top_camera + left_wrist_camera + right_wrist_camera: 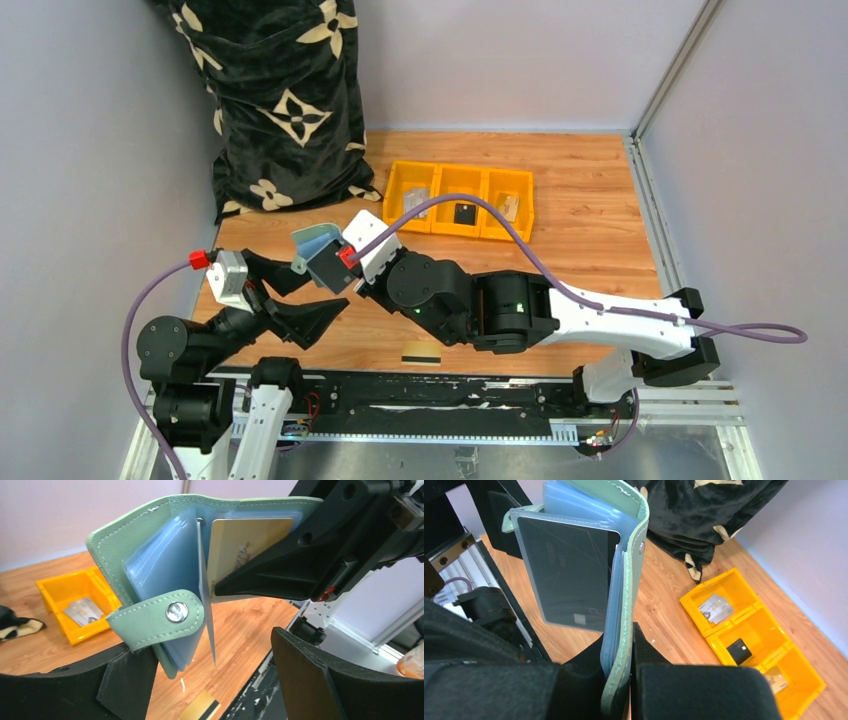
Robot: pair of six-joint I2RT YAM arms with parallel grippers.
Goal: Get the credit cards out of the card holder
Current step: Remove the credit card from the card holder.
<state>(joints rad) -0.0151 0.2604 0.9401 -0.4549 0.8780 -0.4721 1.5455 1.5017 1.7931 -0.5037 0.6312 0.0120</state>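
The sage-green card holder (316,240) hangs open above the table, clamped at one edge in my shut right gripper (338,262). In the left wrist view the holder (145,535) shows pale blue pockets, a snap stud (176,612) and an orange-tan card (245,542) in a pocket. The right wrist view shows the holder (631,555), a dark grey card (566,575) in a clear sleeve, and the gripper (626,650). My left gripper (312,292) is open; the holder's lower corner hangs by its left finger (125,680). A yellow-gold black-striped card (420,352) lies on the table.
A yellow three-part bin (462,177) with small cards in it stands at the back centre. A black flowered bag (280,90) leans at the back left. The striped card lies near the table's front edge, by the black base rail (420,400).
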